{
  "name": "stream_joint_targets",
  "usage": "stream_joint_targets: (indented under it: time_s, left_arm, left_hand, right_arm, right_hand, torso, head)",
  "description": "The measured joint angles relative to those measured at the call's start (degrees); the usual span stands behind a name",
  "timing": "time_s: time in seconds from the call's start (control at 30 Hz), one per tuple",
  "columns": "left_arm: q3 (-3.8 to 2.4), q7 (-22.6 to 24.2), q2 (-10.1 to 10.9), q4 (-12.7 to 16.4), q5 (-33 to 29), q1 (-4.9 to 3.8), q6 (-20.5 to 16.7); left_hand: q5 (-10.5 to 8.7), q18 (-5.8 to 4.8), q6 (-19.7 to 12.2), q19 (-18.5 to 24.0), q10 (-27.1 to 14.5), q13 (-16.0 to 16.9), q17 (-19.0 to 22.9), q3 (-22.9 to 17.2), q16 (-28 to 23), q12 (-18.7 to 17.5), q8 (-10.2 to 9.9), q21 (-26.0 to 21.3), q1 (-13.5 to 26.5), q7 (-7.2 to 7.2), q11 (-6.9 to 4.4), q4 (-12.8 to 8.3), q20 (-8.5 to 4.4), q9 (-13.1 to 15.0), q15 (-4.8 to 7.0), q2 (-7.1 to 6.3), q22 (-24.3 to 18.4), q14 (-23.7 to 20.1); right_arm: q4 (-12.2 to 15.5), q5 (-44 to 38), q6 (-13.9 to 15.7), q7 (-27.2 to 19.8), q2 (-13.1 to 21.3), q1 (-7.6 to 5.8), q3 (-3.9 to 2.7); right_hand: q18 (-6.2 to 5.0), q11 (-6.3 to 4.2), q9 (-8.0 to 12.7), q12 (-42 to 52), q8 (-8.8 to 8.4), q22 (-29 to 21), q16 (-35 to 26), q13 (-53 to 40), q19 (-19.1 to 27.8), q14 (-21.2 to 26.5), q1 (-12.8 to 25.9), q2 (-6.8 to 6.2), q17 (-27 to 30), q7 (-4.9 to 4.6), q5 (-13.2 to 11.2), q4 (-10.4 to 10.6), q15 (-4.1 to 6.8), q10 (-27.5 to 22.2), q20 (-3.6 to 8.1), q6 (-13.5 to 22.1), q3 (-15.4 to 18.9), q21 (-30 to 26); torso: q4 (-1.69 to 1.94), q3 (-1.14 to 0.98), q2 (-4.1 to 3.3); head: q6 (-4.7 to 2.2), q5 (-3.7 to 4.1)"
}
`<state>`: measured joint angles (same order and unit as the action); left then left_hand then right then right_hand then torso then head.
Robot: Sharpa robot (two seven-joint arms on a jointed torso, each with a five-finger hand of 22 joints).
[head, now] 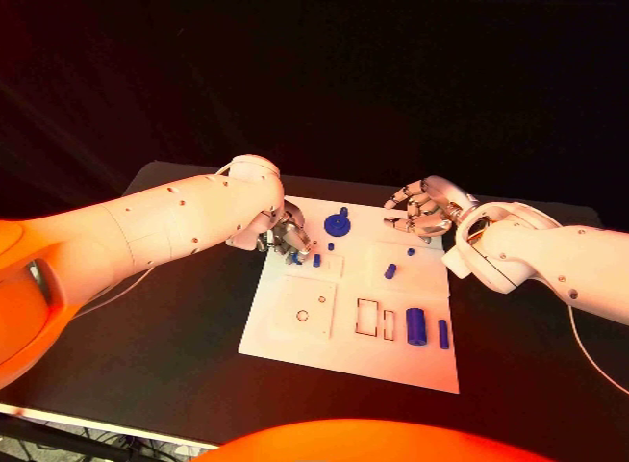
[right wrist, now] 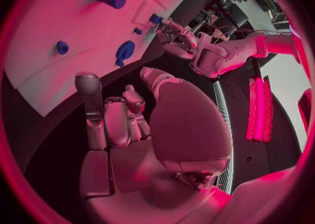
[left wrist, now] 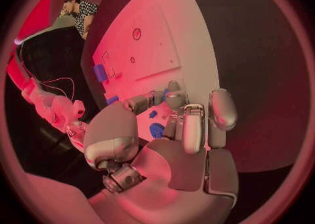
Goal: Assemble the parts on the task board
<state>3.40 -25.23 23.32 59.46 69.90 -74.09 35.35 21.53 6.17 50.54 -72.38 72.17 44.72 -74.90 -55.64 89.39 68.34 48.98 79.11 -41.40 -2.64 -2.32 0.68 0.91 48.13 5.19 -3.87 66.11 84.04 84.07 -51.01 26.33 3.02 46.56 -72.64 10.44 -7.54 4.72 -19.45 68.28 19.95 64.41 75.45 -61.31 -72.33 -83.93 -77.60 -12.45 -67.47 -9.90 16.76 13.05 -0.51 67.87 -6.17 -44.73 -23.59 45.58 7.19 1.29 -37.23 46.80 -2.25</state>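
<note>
The left hand [head: 280,237], fingers curled, touches a small blue part [head: 316,260] at the task board's [head: 314,351] far-left edge; whether it grips, I cannot tell. The right hand [head: 423,214] hovers with fingers apart over the far-right edge, above the black table [head: 163,356].

The board [head: 298,332] is looking like smooth matt plastic, and the parts [head: 415,326] on it are showing as smooth plastic too. The surface [head: 163,356] is reading as matt. Both hands, left [head: 280,234] and right [head: 423,210], are gleaming like polished metal, while the arms' [head: 148,226] shells are shining as glossy plastic.
</note>
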Motion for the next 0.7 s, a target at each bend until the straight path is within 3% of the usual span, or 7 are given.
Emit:
stream_joint_targets:
  time_s: [0.7]
  left_arm:
    - [0.05,-0.5,-0.3,-0.3,-0.1,0.10,-0.7]
  left_hand:
    - [0.00,0.00,0.0,0.0,0.1,0.0,0.0,0.2,0.0,0.0,0.0,0.0,-0.1,0.00,0.12,-0.2,0.00,0.0,0.00,-0.05,0.0,0.0]
  right_arm:
    - [0.0,0.0,0.0,0.0,0.0,0.00,0.00]
  right_hand:
    - [0.00,0.00,0.0,0.0,0.00,0.0,0.0,0.0,0.0,0.0,0.0,0.00,0.0,0.00,0.0,0.0,0.00,0.0,0.00,0.0,0.0,0.0]
  torso:
    - [-0.05,-0.05,-0.01]
  head:
    - [0.01,0.04]
